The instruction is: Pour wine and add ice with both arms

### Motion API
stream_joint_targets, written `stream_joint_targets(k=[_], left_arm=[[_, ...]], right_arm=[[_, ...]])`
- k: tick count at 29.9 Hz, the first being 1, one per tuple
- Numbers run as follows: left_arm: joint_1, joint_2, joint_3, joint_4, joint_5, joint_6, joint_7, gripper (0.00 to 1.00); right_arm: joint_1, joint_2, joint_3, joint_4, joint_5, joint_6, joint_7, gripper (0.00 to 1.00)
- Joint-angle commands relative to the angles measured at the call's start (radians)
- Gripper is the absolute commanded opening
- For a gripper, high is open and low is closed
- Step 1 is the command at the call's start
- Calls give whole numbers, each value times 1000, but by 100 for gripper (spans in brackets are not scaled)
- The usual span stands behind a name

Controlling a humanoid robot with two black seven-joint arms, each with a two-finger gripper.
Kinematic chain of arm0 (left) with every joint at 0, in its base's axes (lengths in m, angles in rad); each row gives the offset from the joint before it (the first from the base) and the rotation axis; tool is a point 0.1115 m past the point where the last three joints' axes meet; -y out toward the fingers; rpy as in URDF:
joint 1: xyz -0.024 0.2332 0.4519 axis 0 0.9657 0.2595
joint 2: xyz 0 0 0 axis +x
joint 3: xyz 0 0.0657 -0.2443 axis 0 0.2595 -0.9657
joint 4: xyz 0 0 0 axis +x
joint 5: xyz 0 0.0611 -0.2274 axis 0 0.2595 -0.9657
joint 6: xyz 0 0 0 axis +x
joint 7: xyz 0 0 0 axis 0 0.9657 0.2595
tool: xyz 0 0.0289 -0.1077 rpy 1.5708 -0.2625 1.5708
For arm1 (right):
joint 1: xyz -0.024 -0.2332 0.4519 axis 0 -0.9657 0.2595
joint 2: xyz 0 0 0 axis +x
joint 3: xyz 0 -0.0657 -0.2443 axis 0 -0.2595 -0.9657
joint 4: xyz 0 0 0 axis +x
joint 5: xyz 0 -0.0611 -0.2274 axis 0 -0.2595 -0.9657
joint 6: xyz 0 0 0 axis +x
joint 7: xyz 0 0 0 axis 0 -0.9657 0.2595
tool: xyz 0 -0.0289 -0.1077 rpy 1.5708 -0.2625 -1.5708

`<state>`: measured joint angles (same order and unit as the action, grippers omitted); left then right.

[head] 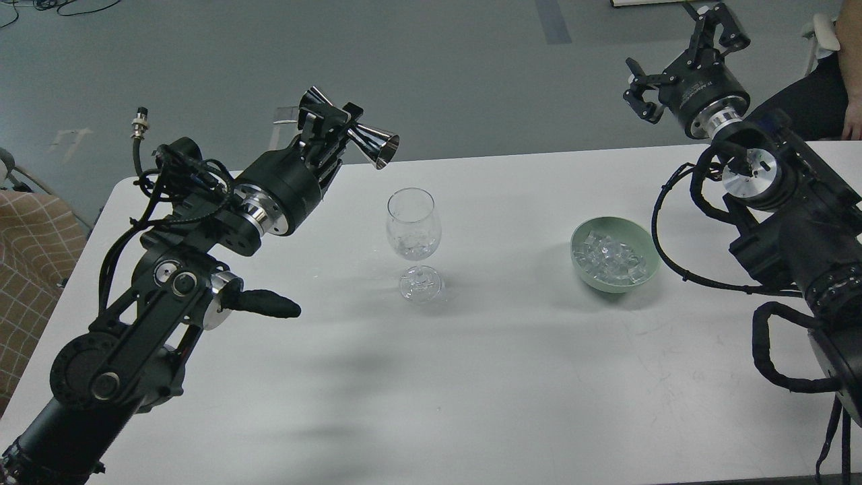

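The left gripper (330, 131) has its fingers clamped on a metal jigger (360, 138), held tipped on its side with its open mouth pointing right, up and to the left of the wine glass (413, 232) and clear of its rim. The glass stands upright near the middle of the white counter (471, 377); something clear glints in the bottom of its bowl, perhaps the wine (412, 250) (too faint to be sure, and I cannot tell whether any cube is in there). To my eye the pour is either finishing or just done, since the jigger is tilted but not over the glass. The ice (614, 259) sits heaped in a pale green bowl (584, 236) to the right of the glass, well apart from it, and seems untouched, so the ice step looks to be still ahead. The right gripper (680, 60) is raised beyond the counter's far edge, fingers spread apart and empty, well above and behind the bowl, to its right.
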<state>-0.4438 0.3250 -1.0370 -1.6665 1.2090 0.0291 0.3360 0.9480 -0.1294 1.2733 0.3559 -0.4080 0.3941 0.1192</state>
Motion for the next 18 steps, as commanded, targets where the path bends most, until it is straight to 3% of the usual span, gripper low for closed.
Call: stream_joint_targets(k=[1,13,18], left_arm=[[0,5,9,-28,21,-3,0,6],[10,-15,8,-50,93,-5,2,6],[30,-87,-63,-58,-146,11,12,6]], right_arm=[[0,-6,0,3,0,0,0,100],[-2,-12,-2,25,0,-3,-1,100],[-3,-13,-2,26,0,-3,0,100]])
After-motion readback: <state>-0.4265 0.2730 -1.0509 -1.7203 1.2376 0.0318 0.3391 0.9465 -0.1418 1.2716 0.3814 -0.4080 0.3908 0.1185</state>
